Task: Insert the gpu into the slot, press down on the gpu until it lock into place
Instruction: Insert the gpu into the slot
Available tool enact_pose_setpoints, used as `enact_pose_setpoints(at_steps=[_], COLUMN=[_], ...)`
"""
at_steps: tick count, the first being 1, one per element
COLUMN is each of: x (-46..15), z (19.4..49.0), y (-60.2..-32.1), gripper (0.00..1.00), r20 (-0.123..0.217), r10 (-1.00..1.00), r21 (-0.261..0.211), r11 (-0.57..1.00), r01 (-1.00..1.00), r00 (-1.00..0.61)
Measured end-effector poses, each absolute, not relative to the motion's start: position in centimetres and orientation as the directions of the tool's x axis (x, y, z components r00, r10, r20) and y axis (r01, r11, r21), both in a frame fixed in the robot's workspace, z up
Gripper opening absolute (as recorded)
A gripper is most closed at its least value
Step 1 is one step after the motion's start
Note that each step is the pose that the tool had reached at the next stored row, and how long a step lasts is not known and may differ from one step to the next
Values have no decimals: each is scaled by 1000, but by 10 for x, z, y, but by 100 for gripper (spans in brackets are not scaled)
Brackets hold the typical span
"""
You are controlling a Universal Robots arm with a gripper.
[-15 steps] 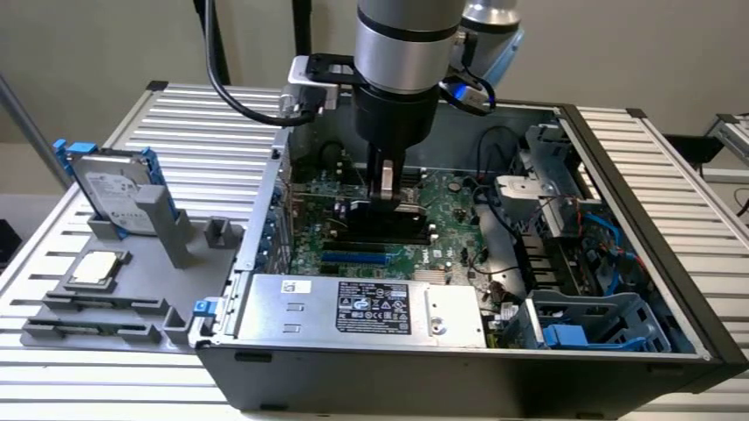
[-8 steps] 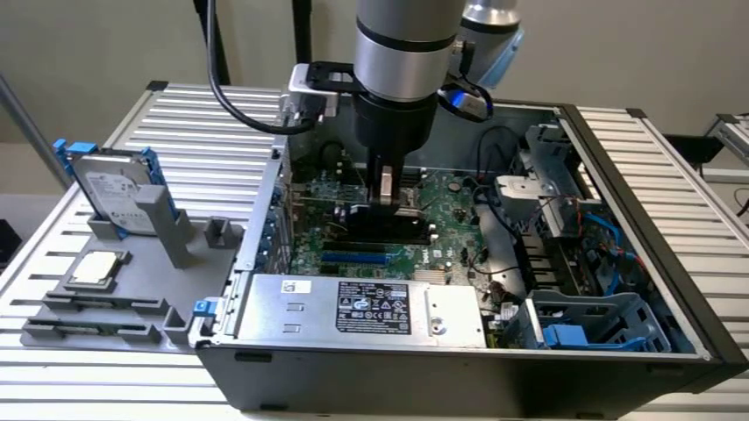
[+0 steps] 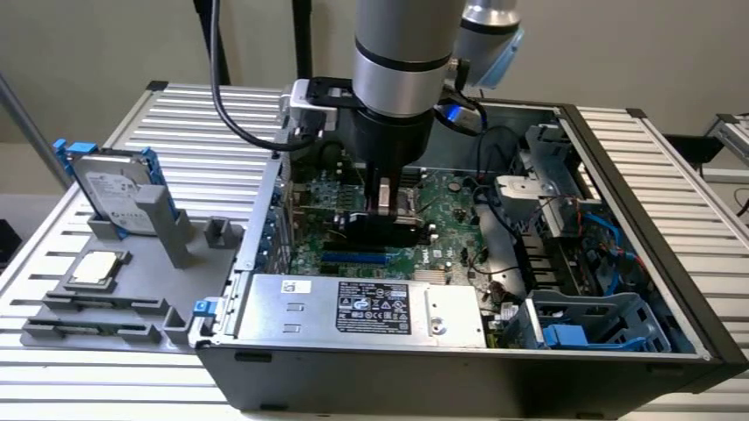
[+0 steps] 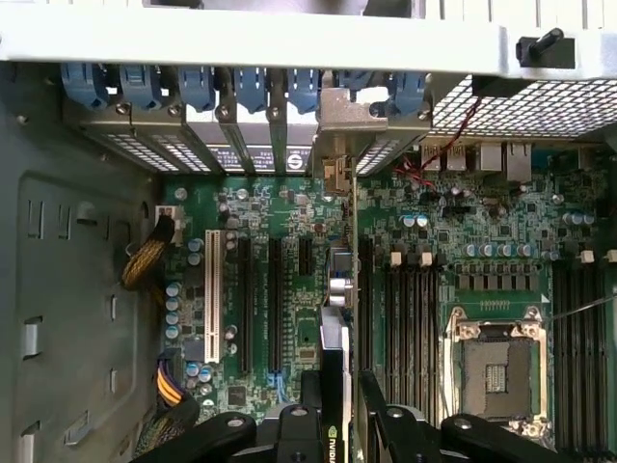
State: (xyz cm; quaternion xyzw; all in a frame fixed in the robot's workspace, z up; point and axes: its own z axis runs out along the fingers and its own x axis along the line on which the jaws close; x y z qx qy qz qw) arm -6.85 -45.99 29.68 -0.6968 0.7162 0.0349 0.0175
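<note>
The gpu, a black card, stands on edge inside the open computer case above the green motherboard. My gripper is shut on its upper edge. In the wrist view the gpu appears edge-on, with my fingers on either side of it and its metal bracket up against the case's rear openings. The bright-blue slot lies uncovered just in front of the card, toward the power supply. I cannot tell whether the card's lower edge touches the board.
A silver labelled power supply fills the case's front. The CPU socket and black memory slots lie beside the card. Cables and a blue drive cage crowd the exterior view's right. A grey fixture holding a hard drive stands outside at the exterior view's left.
</note>
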Motion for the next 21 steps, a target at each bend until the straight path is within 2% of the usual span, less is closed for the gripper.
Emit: enact_pose_setpoints(at_steps=[21], x=[-76], z=[274], y=[-456], gripper=[26], r20=[-73], r10=[-997], r21=[26], r11=[27], r01=[-999], r00=[-29])
